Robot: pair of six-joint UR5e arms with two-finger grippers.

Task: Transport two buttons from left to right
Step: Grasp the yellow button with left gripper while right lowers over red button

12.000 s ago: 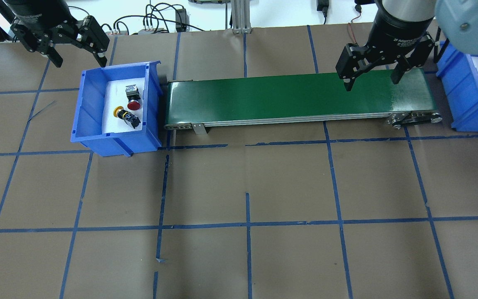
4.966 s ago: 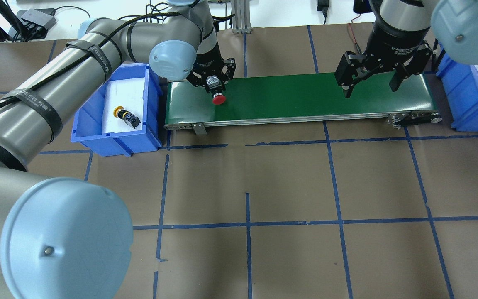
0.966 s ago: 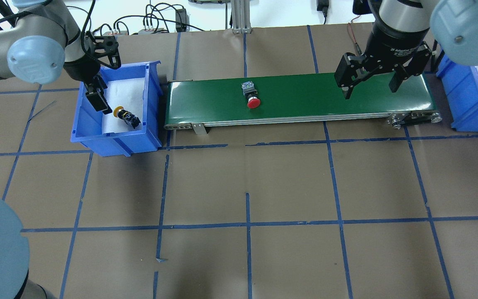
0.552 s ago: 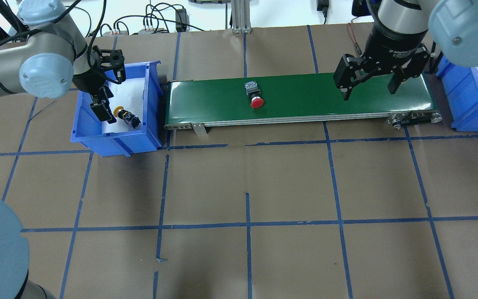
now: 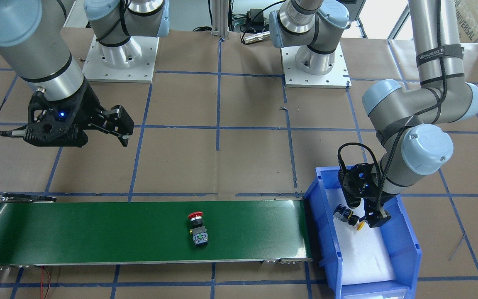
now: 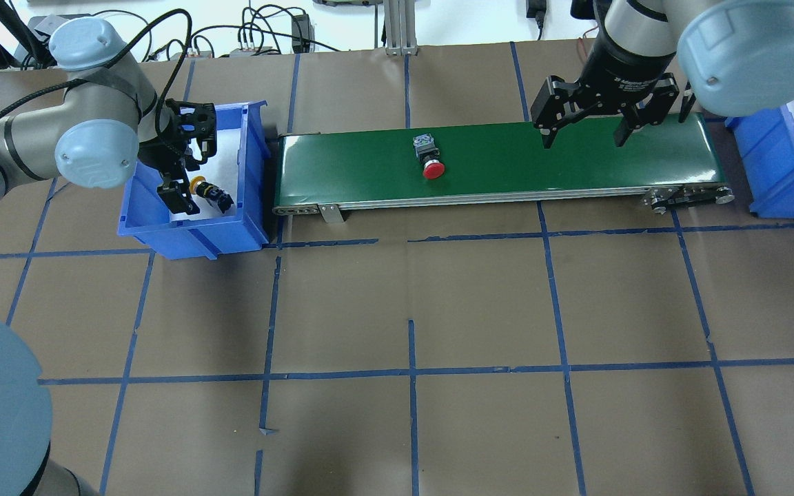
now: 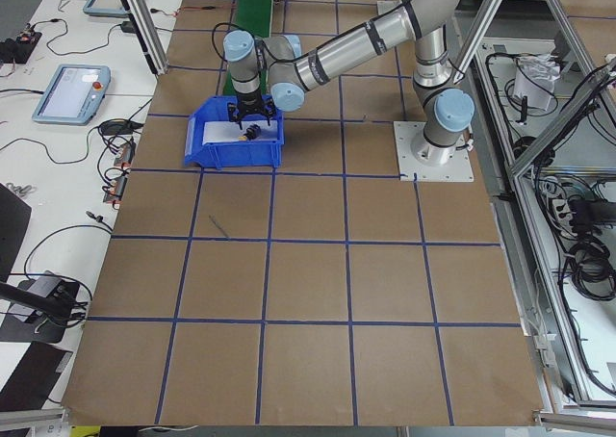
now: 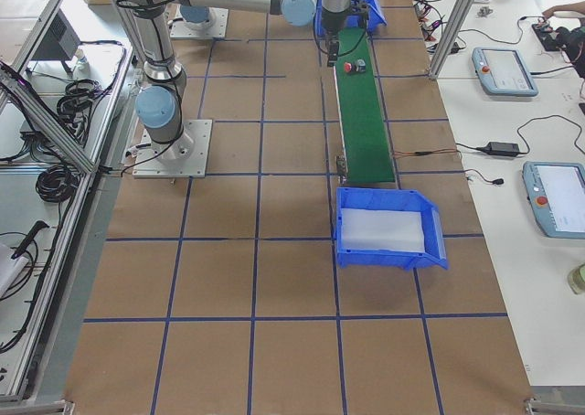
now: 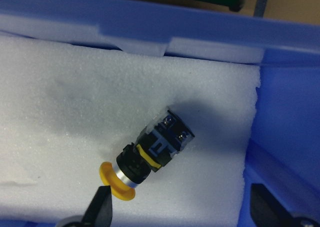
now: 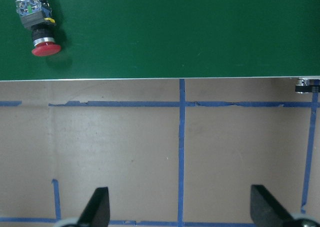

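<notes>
The red button [image 6: 430,160] lies on its side on the green belt [image 6: 507,162], near mid-length; it also shows in the front view [image 5: 197,228] and the right wrist view [image 10: 39,27]. The yellow button [image 6: 207,191] lies on white foam in the left blue bin [image 6: 190,238]. My left gripper [image 6: 187,180] is open and lowered into that bin. In the left wrist view the yellow button [image 9: 150,154] lies ahead of the open fingers, its cap by one fingertip [image 9: 102,207]. My right gripper [image 6: 584,138] is open and empty above the belt's right part.
A second blue bin [image 6: 776,158] with white foam stands past the belt's right end. The belt's rollers and bracket [image 6: 690,198] stick out at its front right. The brown table [image 6: 411,310] carries blue tape lines.
The left gripper has moved down and forward in the bin, closer to the yellow button. The red button has travelled right along the belt. The right gripper has shifted left over the belt.
</notes>
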